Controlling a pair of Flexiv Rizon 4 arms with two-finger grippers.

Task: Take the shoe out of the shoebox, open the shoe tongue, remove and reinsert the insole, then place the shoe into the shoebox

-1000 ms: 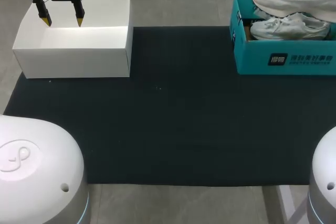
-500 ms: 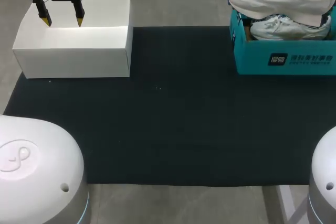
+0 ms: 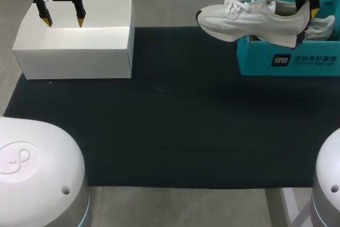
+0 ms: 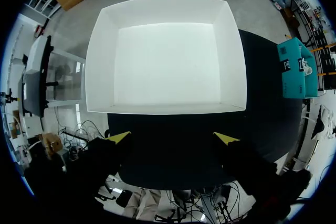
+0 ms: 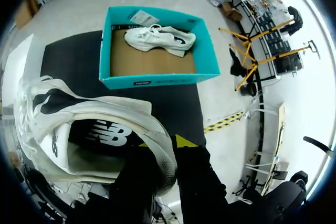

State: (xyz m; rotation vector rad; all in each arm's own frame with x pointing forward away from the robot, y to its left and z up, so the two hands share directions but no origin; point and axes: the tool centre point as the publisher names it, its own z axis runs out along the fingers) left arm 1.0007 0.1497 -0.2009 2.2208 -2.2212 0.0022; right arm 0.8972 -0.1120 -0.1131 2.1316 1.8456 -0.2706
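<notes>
Black mat [image 3: 175, 126] covers most of the table. An open white box [image 3: 74, 62] sits on its far left corner, nothing inside. A teal shoebox [image 3: 255, 59] sits at the far right, also open. The white shoe [image 3: 249, 19] is out of the shoebox and held up in the air, sole down. Its toe points left over the mat's far edge and its heel is in the air on the near side of the shoebox. A second shoe [image 3: 321, 27] lies on its side inside the shoebox against the far wall. The right gripper [image 3: 307, 8] pinches the white shoe's heel collar, one finger inside the opening and one outside behind the heel. The left gripper [image 3: 61, 20] hangs high at the near side of the white box with fingers spread wide, holding nothing and touching nothing.
</notes>
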